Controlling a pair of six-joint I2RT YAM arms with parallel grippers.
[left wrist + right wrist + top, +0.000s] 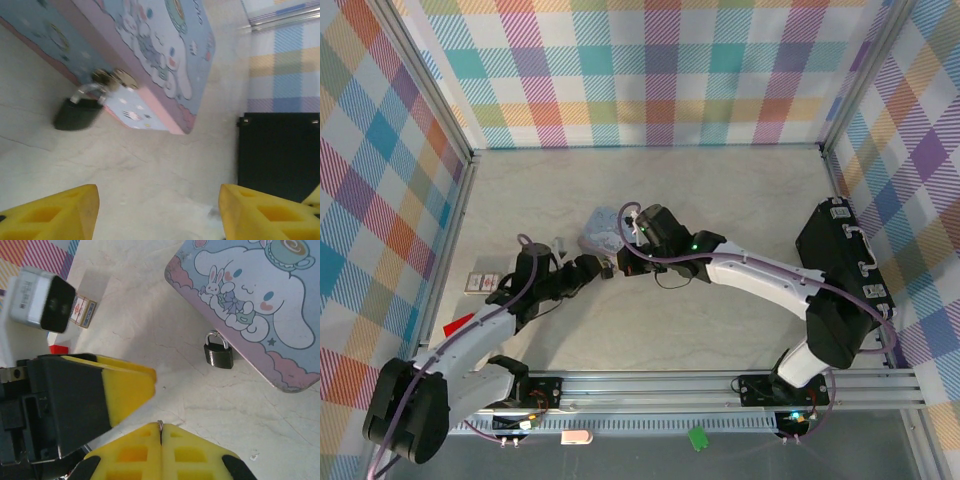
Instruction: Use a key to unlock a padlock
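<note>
The small dark padlock [218, 352] with its pale shackle hangs from the clasp on the side of the pale-blue cartoon tin [250, 300] and rests on the table; the left wrist view shows the padlock [80, 111] upper left. My right gripper [161, 432] is shut, and a thin sliver of the grey metal key [160, 424] pokes out between its yellow pads. The rest of the key is hidden. My left gripper [157, 220] is open over bare table, short of the padlock. One of its fingers [125, 387] sits just left of the right pads. Both grippers meet in front of the tin [600, 228].
A big black case [845, 270] stands along the right wall, also ahead of the left gripper [277, 155]. A small card box [480, 283] and a red piece [458, 325] lie at the left. Plaid walls close in the table.
</note>
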